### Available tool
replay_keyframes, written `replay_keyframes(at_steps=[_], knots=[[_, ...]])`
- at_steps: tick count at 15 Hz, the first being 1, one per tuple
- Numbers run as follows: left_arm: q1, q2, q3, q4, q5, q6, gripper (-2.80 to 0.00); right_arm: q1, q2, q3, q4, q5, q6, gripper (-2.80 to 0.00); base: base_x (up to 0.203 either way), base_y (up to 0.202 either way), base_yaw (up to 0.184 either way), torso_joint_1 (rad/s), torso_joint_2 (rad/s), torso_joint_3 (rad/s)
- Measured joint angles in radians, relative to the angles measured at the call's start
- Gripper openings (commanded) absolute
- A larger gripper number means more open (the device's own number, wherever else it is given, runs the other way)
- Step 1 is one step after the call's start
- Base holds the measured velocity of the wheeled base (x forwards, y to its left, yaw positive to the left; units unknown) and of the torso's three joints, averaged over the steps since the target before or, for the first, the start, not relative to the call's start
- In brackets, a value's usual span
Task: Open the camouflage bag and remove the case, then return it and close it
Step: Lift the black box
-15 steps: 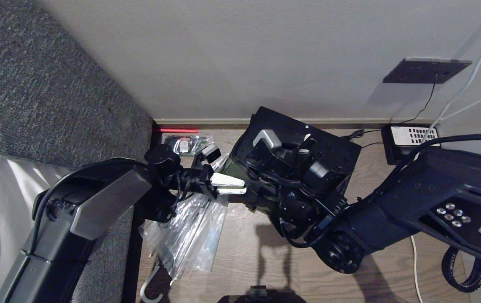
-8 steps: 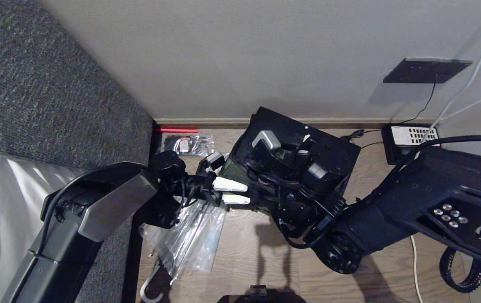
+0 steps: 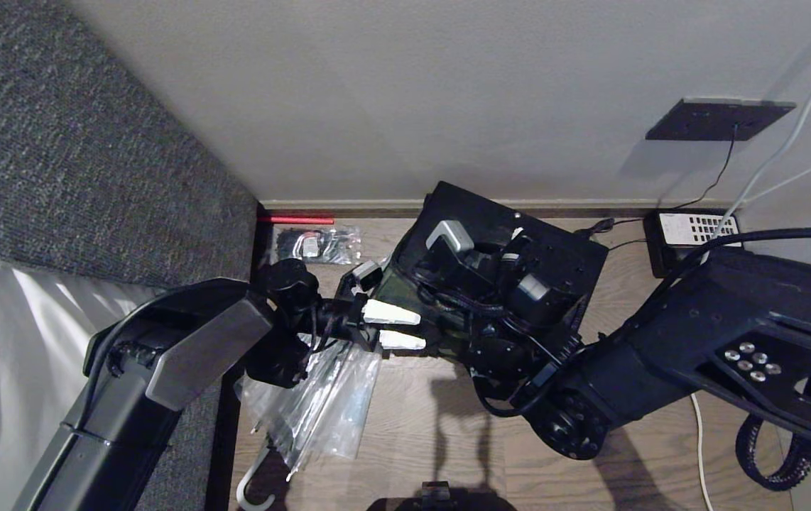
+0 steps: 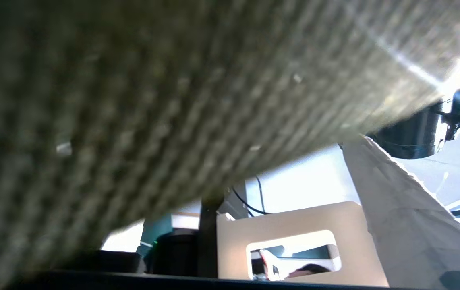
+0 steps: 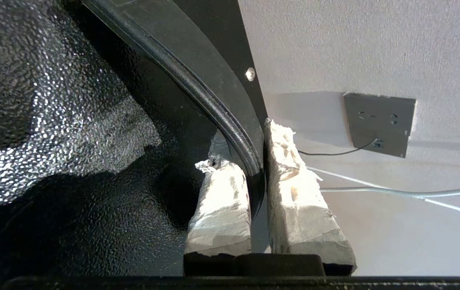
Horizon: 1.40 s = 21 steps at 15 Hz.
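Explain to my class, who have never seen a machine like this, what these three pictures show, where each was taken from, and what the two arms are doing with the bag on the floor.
This is a robot with two black arms. The wide picture comes from a camera on its head, looking down at a wooden floor by a wall. The other two come from cameras on its wrists.

On the floor stands the camouflage bag, with its lid raised. Beside it lies a clear plastic-wrapped umbrella, and a small packet near the wall.

The right gripper is shut on the black case's handle: its wrist picture shows two white padded fingers pinching the black handle, with the case's shiny surface alongside. The left gripper reaches toward the bag's side, fingers apart and holding nothing. Its wrist picture shows mostly grey woven fabric up close.

The case is visible.
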Motion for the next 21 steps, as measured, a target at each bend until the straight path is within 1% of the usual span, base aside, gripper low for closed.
replay_keyframes(at_steps=[2, 4, 9, 18, 19, 21], knots=[[0.001, 0.015, -0.036, 0.0, 0.027, -0.001, 0.0, -0.004, 0.001, 0.0, 0.0, 0.0, 0.0, -2.8, 0.0, 0.0, 0.0, 0.0, 0.0, 0.0], [0.008, 0.021, -0.044, 0.0, 0.043, -0.001, 0.0, -0.006, 0.001, 0.0, 0.0, 0.0, 0.0, -2.8, 0.0, 0.0, 0.0, 0.0, 0.0, 0.0], [0.018, 0.032, -0.043, -0.001, 0.036, 0.003, 0.0, -0.006, -0.003, 0.005, -0.001, 0.0, 0.0, -2.8, 0.0, 0.0, 0.0, 0.0, 0.0, 0.0], [0.0, 0.03, -0.031, -0.001, 0.031, 0.003, 0.0, -0.006, -0.001, 0.006, 0.0, 0.0, 0.006, -2.8, 0.0, 0.0, 0.0, 0.0, 0.0, 0.0], [-0.001, 0.03, -0.031, -0.001, 0.032, 0.003, -2.8, -0.006, 0.0, 0.006, 0.0, -0.001, 0.007, -2.8, 0.0, 0.0, 0.0, 0.0, 0.0, 0.0], [-0.001, 0.03, -0.034, -0.001, 0.033, 0.003, -2.8, -0.006, 0.0, 0.006, 0.0, -0.001, 0.01, -2.8, 0.0, 0.0, 0.0, 0.0, 0.0, 0.0]])
